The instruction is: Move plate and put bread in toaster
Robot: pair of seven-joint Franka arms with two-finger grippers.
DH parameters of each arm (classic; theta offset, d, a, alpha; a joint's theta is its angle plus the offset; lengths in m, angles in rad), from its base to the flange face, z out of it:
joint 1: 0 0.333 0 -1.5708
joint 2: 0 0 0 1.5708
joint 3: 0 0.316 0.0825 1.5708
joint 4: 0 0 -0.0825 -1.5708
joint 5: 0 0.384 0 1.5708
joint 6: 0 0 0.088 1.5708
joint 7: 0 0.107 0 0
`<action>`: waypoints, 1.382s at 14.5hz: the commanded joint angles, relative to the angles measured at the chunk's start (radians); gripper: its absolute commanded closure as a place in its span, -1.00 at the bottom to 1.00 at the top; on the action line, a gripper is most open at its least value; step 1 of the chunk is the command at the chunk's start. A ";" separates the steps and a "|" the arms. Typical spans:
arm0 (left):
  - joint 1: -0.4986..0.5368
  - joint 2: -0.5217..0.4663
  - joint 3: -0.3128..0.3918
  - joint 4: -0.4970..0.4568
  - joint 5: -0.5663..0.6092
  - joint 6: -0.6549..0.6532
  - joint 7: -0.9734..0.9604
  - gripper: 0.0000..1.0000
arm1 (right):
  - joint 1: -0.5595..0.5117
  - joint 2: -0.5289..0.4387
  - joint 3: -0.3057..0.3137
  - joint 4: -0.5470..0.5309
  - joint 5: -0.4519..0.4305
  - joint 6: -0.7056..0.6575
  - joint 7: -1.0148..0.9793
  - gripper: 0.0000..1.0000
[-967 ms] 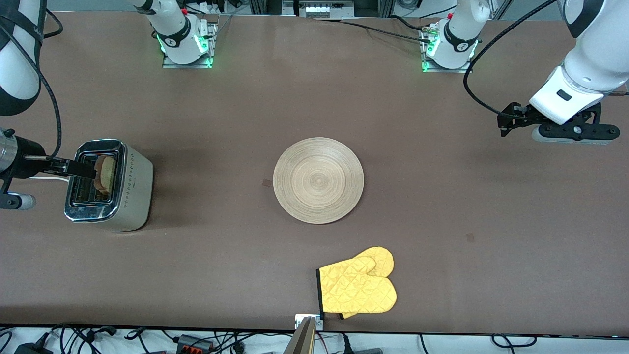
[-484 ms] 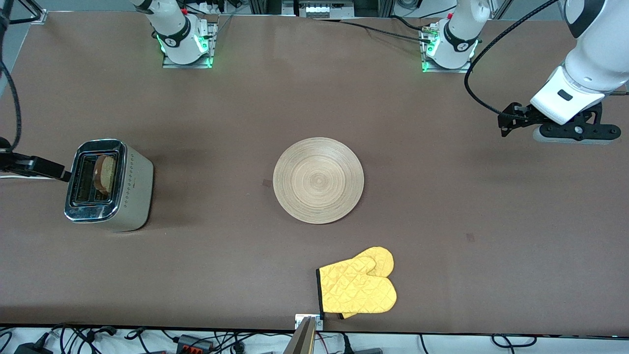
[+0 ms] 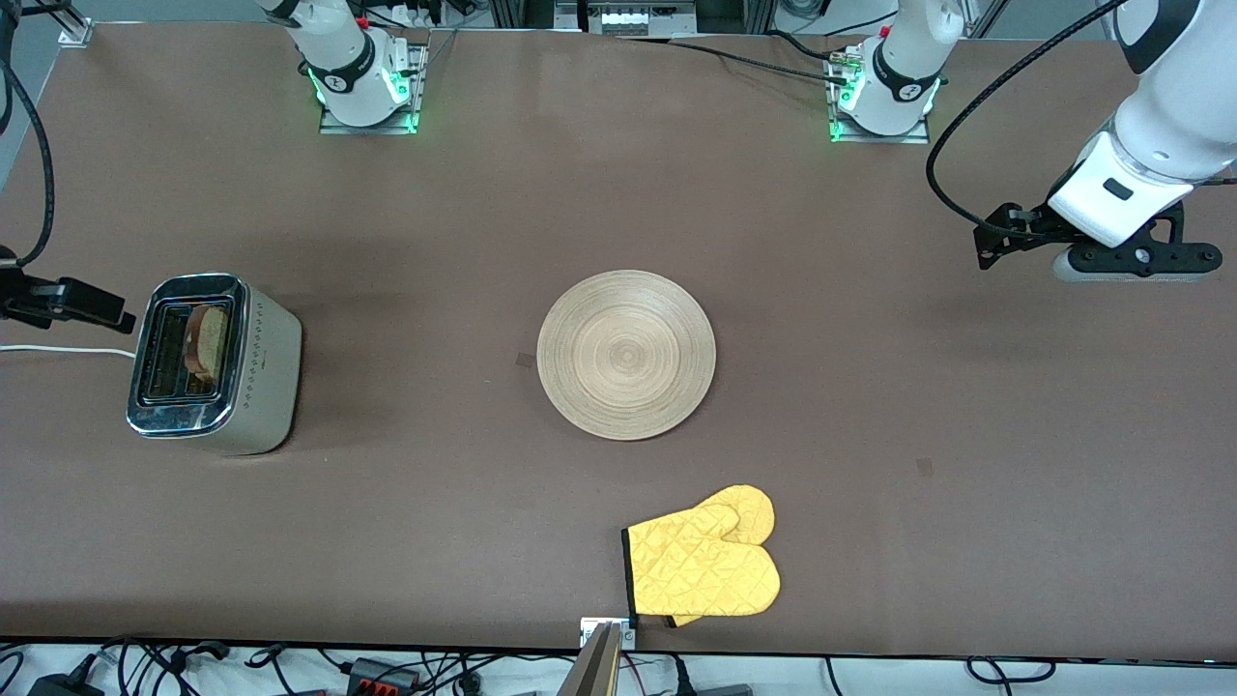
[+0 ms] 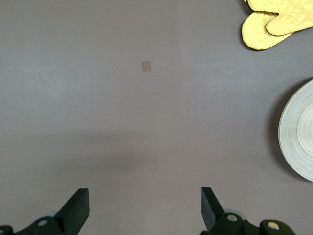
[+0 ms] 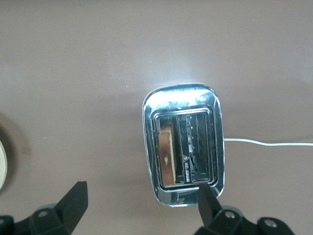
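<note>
The toaster point(image 3: 215, 363) stands toward the right arm's end of the table. The bread point(image 3: 206, 340) stands upright in its slot on the plate's side and sticks out a little. It also shows in the right wrist view point(image 5: 167, 152), inside the toaster point(image 5: 183, 100). My right gripper point(image 3: 101, 309) is open and empty, in the air beside the toaster on the side away from the plate; in its wrist view point(image 5: 142, 205) the jaws are wide apart. The plate point(image 3: 626, 355) lies mid-table, bare. My left gripper point(image 3: 991, 246) waits open and empty, high over the left arm's end point(image 4: 144, 205).
A yellow quilted oven mitt point(image 3: 705, 565) lies near the table's front edge, nearer to the camera than the plate. The toaster's white cord point(image 3: 68, 350) runs off toward the right arm's end. The plate's rim point(image 4: 298, 132) and the mitt point(image 4: 276, 22) show in the left wrist view.
My right gripper has drawn back from over the toaster toward the right arm's end of the table. The bread stays in the slot. The left arm has shifted only slightly.
</note>
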 commanded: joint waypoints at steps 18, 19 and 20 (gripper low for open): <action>0.005 0.000 -0.004 0.019 -0.021 -0.029 -0.007 -1.00 | 0.004 -0.270 0.014 -0.340 -0.016 0.043 -0.001 -1.00; 0.003 -0.002 -0.006 0.019 -0.021 -0.029 -0.007 -1.00 | 0.001 -0.271 0.008 -0.339 -0.011 0.043 0.001 -1.00; 0.002 -0.002 -0.006 0.019 -0.021 -0.029 -0.007 -1.00 | -0.002 -0.274 0.003 -0.337 -0.011 0.041 0.001 -1.00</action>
